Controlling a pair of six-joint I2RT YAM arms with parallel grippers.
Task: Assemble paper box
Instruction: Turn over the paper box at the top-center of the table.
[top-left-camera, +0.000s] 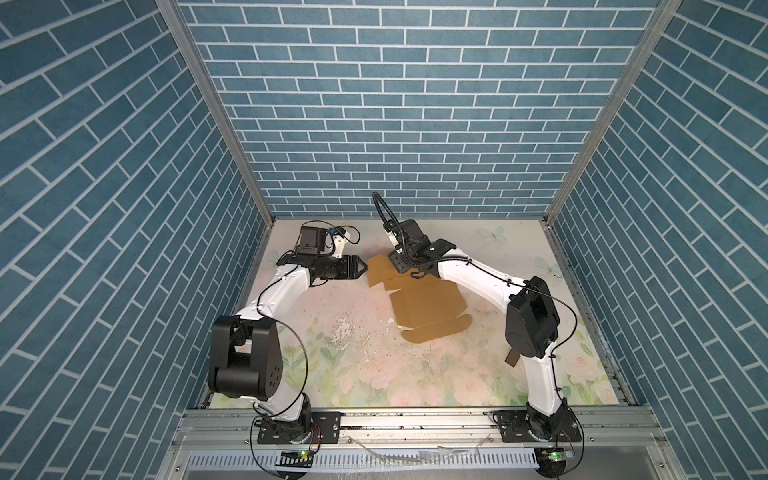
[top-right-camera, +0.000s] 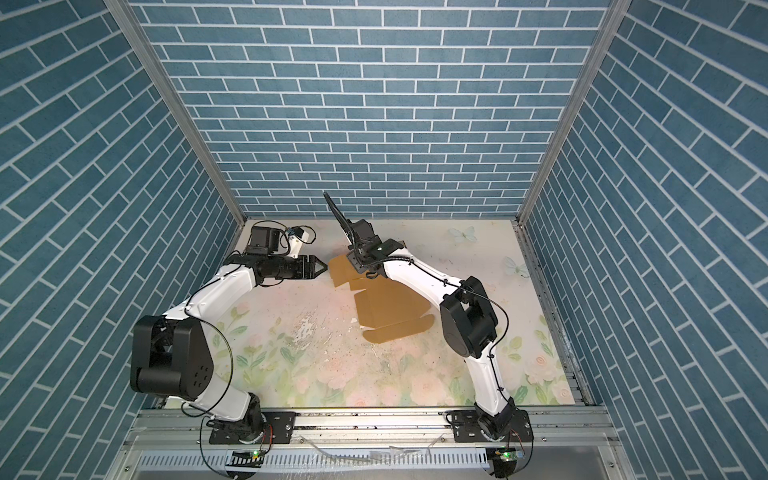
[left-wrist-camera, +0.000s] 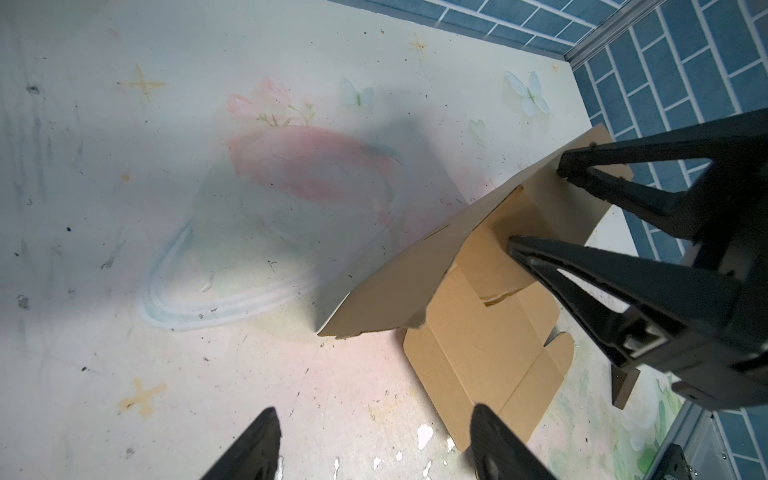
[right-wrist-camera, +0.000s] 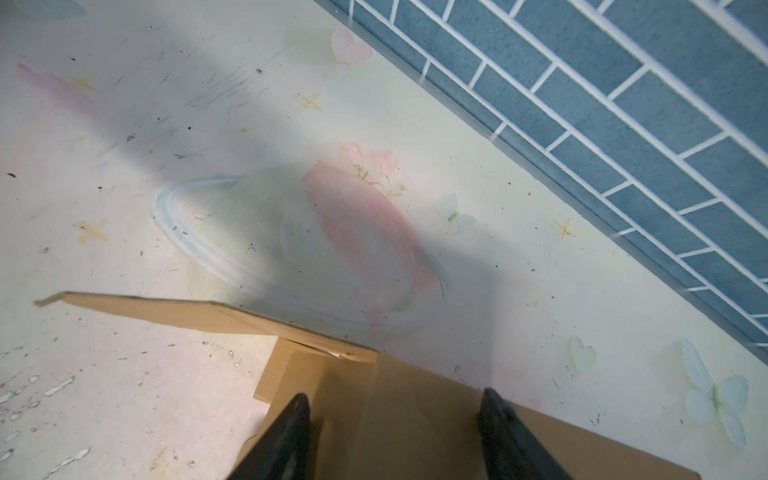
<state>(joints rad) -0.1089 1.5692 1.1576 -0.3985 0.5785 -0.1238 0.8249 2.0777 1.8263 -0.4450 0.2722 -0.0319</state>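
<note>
In both top views: plain tan die-cut cardboard paper box (top-left-camera: 424, 307) (top-right-camera: 390, 307) lies mid-table on the worn floral mat (top-left-camera: 332, 353). Its far flap (top-left-camera: 380, 268) is tilted up.
Left wrist: black left gripper (left-wrist-camera: 374, 432), jaws apart, just beside the sheet. Right gripper (left-wrist-camera: 536, 205) is spread, straddling the flap.
Right wrist: matte fingers (right-wrist-camera: 291, 432) apart over smooth cardboard.

Qty: 1 paper box (top-left-camera: 424, 305), 2 pincers (left-wrist-camera: 374, 411) (left-wrist-camera: 536, 208), 1 chip (top-left-camera: 512, 357).

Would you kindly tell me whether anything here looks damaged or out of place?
The floral table mat is scuffed, its print flaked off in white patches near the middle. The tan cardboard box sheet has a ragged, torn corner on its raised flap.
</note>
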